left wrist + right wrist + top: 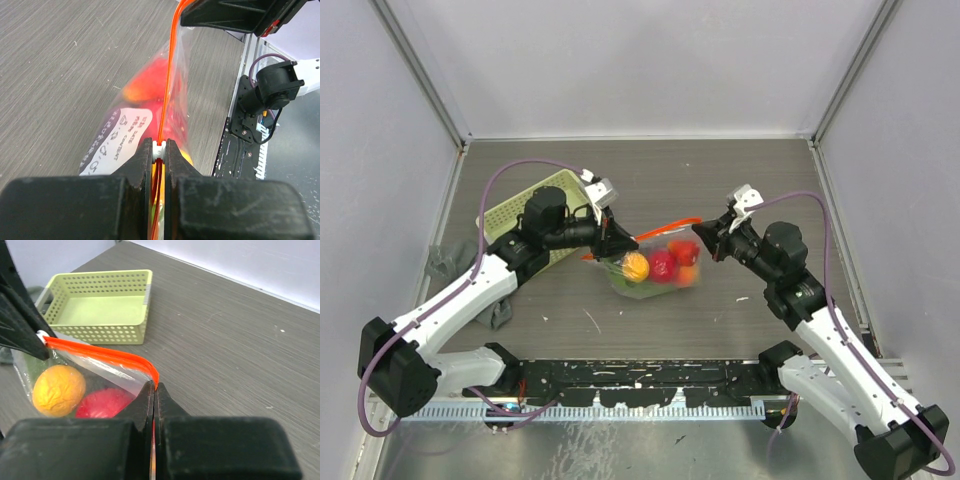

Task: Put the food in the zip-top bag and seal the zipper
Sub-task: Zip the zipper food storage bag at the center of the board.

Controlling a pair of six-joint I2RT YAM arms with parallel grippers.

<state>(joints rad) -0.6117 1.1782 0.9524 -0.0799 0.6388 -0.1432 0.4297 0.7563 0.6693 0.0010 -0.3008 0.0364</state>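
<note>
- Both ends of the thin red-orange zipper strip are gripped, one by each arm, above the middle of the grey wood-grain table.
- The left gripper has its black fingers drawn narrow, pinching the strip at its left end.
- The right gripper has its fingers pressed together on the strip's right end, with no gap showing between them.
- The clear crinkly zip-top bag hangs under the strip between the two grippers. Whether its bottom touches the table cannot be told.
- A white printed label shows on the bag's side.
- Inside the bag, a round orange toy food sits just beside a red piece.
- A yellow-green perforated plastic basket stands behind the left arm, near the bag but apart from it.
- A grey cloth lies at the table's left edge.
</note>
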